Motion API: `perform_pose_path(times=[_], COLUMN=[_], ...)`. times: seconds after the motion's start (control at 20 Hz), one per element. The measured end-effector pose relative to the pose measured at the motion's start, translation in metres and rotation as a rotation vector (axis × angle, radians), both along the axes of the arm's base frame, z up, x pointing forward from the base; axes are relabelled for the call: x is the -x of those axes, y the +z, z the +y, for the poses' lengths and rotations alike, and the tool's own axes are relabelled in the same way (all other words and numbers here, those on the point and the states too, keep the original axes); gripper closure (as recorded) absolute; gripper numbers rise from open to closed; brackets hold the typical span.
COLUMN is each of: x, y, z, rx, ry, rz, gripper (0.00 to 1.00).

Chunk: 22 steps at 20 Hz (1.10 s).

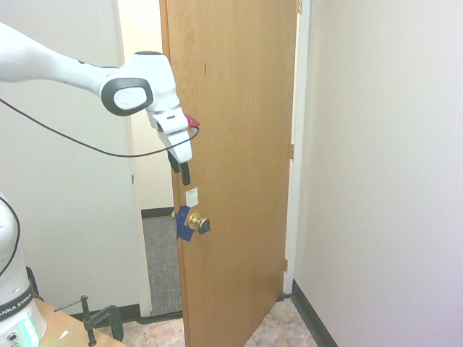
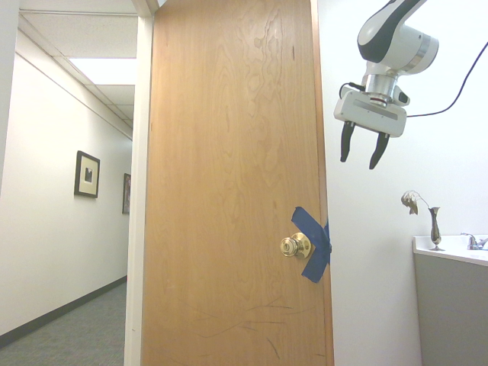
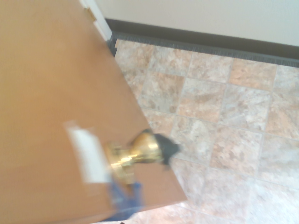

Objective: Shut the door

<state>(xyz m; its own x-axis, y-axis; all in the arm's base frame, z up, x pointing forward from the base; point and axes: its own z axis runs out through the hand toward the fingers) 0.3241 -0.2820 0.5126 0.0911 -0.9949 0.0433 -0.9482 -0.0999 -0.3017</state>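
Observation:
The tall orange-brown wooden door [image 1: 239, 130] stands partly ajar, its free edge toward the white frame on the left. A brass knob [image 1: 197, 222] with blue tape [image 1: 181, 225] at the latch sits below a small white sticker [image 1: 192, 196]. My gripper [image 1: 179, 168] hangs open, pointing down, just above the sticker and close to the door's latch edge; whether it touches the door I cannot tell. The second exterior view shows the other door face [image 2: 229, 183], its knob [image 2: 293, 245] and the open gripper [image 2: 361, 151] beyond the door's edge. In the wrist view the knob [image 3: 140, 151] shows blurred.
A white wall [image 1: 383, 166] stands close on the hinge side. The white door frame [image 1: 134, 217] and a carpeted hallway [image 1: 160, 260] lie past the opening. Tiled floor [image 3: 224, 107] runs under the door. A counter with a small vase [image 2: 434, 227] stands at the right.

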Motion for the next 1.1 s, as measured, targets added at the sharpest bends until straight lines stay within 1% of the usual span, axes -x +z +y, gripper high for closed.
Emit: perform_pose_path(times=[0.05,0.1,0.15,0.2,0.25,0.3,0.35,0.4,0.45,0.5,0.55,0.6,0.65,0.7,0.8,0.95,1.1], x=[-0.005,-0.007,-0.012,-0.023,-0.029,-0.034,-0.044,-0.050,-0.053,-0.059,-0.068,-0.069,-0.070,-0.073,-0.075,-0.084,-0.108], y=[0.000,-0.010,-0.019,-0.019,-0.032,-0.047,-0.047,-0.055,-0.073,-0.075,-0.068,-0.074,-0.078,-0.008,-0.009,-0.015,-0.037], z=[-0.006,-0.019,-0.024,-0.027,-0.039,-0.046,-0.045,-0.054,-0.061,-0.058,-0.055,-0.059,-0.056,-0.013,-0.009,-0.005,0.007], rx=[-0.002,-0.011,-0.018,-0.017,-0.023,-0.024,-0.027,-0.038,-0.041,-0.032,-0.026,-0.028,-0.015,0.045,0.026,-0.013,-0.057], ry=[-0.007,-0.014,-0.016,-0.016,-0.017,-0.014,-0.009,-0.005,0.007,0.020,0.028,0.045,0.061,0.065,0.068,0.052,0.072], rz=[-0.001,-0.004,0.008,0.008,-0.004,0.006,0.009,-0.012,-0.009,0.011,0.003,-0.014,0.006,0.001,0.003,-0.029,-0.061], gripper=[0.00,0.00,0.00,0.00,0.00,0.00,0.00,0.00,0.00,0.00,0.00,0.00,0.00,0.00,0.00,0.00,0.00])
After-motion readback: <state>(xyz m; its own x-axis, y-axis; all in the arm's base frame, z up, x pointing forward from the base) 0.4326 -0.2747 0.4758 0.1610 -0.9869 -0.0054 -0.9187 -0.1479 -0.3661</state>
